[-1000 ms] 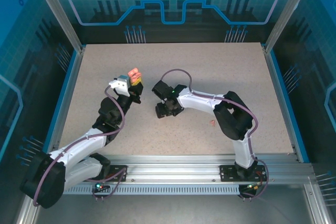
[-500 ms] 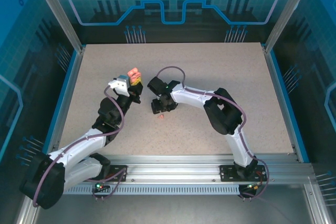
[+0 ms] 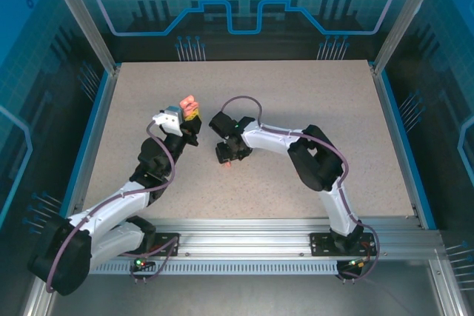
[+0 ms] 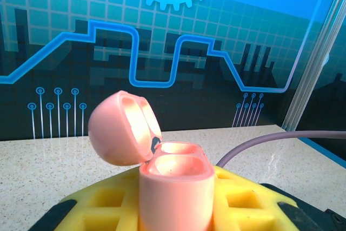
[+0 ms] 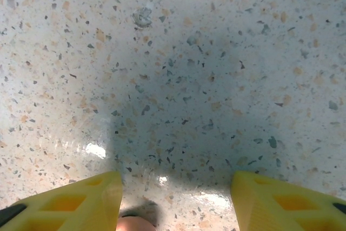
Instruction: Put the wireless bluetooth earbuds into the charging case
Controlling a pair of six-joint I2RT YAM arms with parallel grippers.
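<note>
My left gripper (image 4: 175,190) is shut on the pink charging case (image 4: 174,196), which stands upright between its yellow fingers (image 4: 100,206). The case's lid (image 4: 120,129) is flipped open to the left and both wells look empty. In the top view the case (image 3: 188,102) is held above the table left of centre. My right gripper (image 5: 175,187) stands open, pointing down close over the table, with nothing between its fingers (image 5: 81,204). One small pink earbud (image 5: 135,224) lies on the table at the bottom edge, beside the left finger. From above, the earbud (image 3: 228,165) sits just on the near side of the right gripper (image 3: 228,153).
The speckled table (image 3: 311,101) stretches bare to the back and right. Blue rails and aluminium posts border it. A purple cable (image 4: 270,144) runs past the case on the right.
The right gripper has moved a little to the left, and the pink earbud now shows on the table beside it. The left arm and the case have stayed still.
</note>
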